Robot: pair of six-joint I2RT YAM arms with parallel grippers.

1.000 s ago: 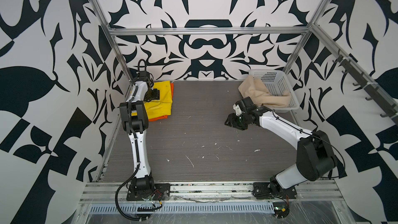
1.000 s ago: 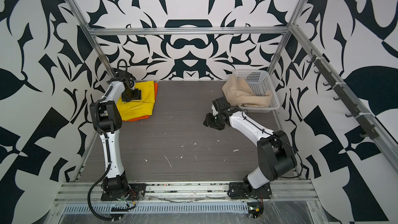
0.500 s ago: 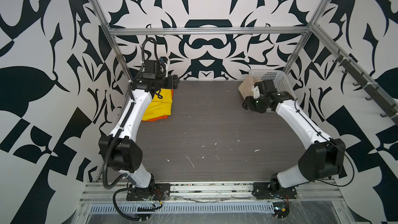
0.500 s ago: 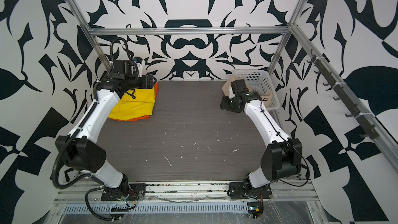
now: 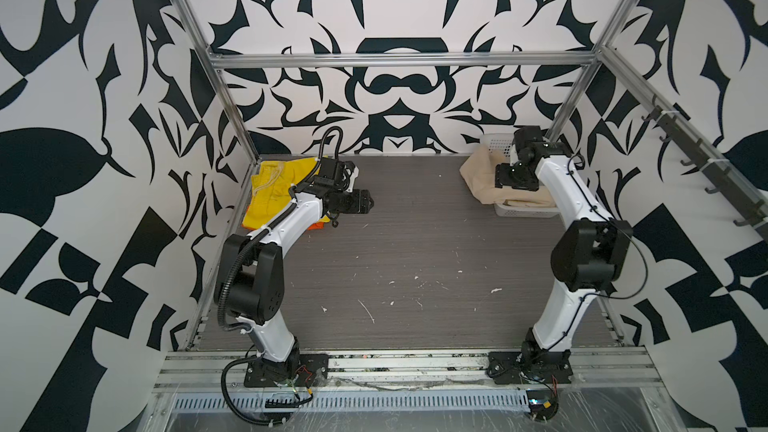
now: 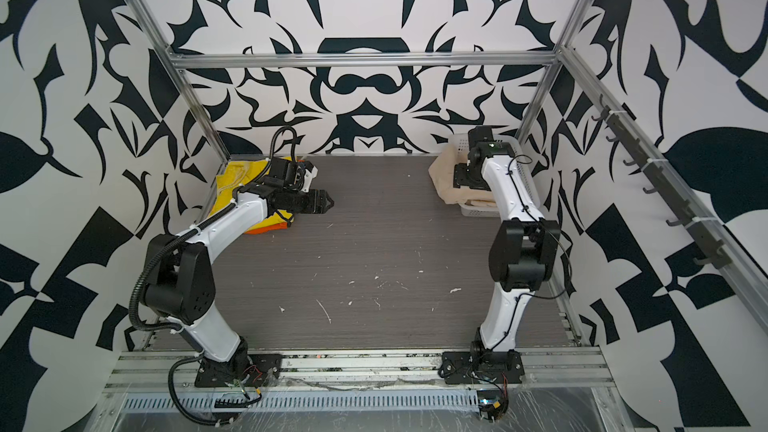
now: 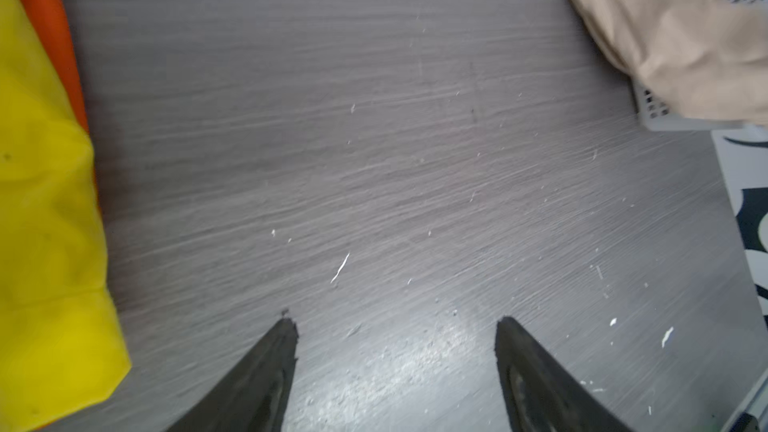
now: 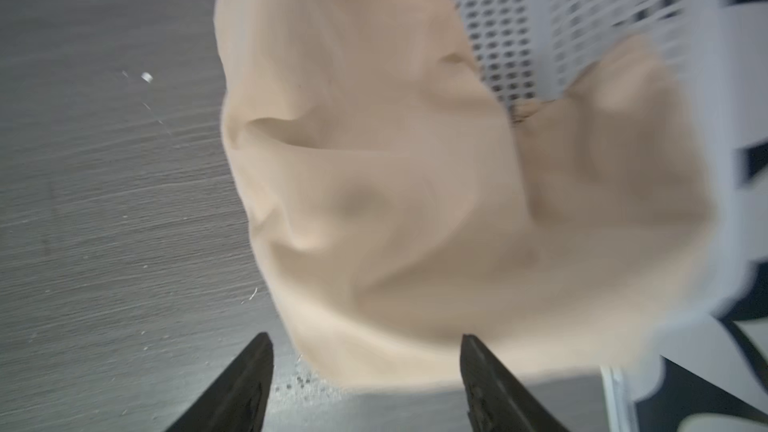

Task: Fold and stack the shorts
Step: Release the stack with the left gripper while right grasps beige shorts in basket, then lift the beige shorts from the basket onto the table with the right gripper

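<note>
One yellow shorts [image 5: 272, 201] lengthwise front-to-back, waistband [image 5: 270, 167] seemingly rearward

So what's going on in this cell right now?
Shorts folding, partway through. The yellow shorts lie on top of the orange shorts at the far left of the table. The beige shorts are crumpled and draped over the white basket at the far right. The right gripper hovers open over them, gripping nothing. The left gripper is open over bare table beside the stack, empty.
</note>
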